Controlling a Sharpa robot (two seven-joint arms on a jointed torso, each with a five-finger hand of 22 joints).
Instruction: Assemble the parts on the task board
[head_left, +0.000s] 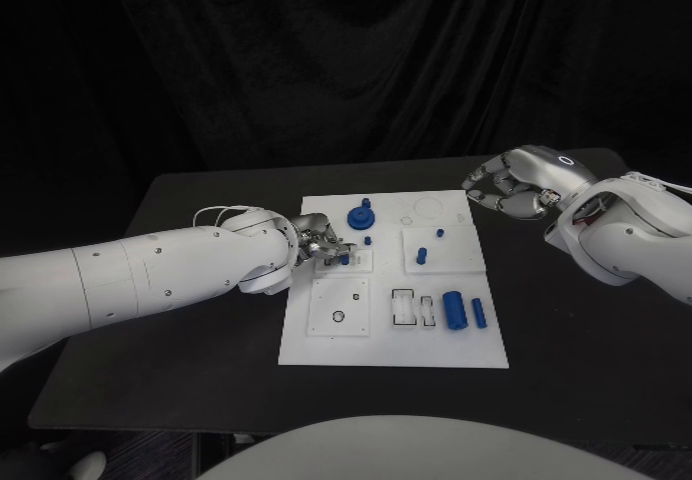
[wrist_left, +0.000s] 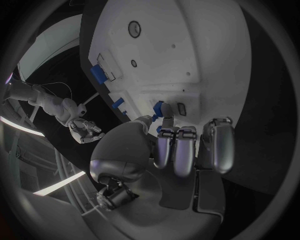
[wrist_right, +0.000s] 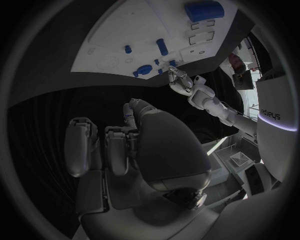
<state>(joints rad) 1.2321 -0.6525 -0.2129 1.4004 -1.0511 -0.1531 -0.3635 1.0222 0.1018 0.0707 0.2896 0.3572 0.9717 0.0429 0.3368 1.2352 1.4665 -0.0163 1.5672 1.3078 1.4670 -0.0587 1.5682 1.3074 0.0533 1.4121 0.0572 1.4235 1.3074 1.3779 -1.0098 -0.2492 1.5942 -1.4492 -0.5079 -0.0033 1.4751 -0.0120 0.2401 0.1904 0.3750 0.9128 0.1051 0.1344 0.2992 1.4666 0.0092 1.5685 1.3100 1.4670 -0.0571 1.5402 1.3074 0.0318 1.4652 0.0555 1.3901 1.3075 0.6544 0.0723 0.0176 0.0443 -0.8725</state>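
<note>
The white task board (head_left: 325, 345) lies in the middle of the black table. My left hand (head_left: 320, 245) reaches over the board's left side and pinches a small blue part (wrist_left: 160, 107) between thumb and a finger, just above a narrow oblong plate. In the head view this part (head_left: 348, 257) shows at the fingertips. My right hand (head_left: 512, 185) hovers off the board's far right corner, its fingers curled in with nothing in them. The right wrist view shows those curled fingers (wrist_right: 119, 147) and the board (wrist_right: 119, 35) beyond.
A large blue knob (head_left: 361, 214) stands at the board's far edge. Small blue pegs (head_left: 421, 255) stand near the middle. A blue cylinder (head_left: 453, 310) and a thinner blue piece (head_left: 477, 314) lie at the near right. Black table (head_left: 188, 350) surrounds the board.
</note>
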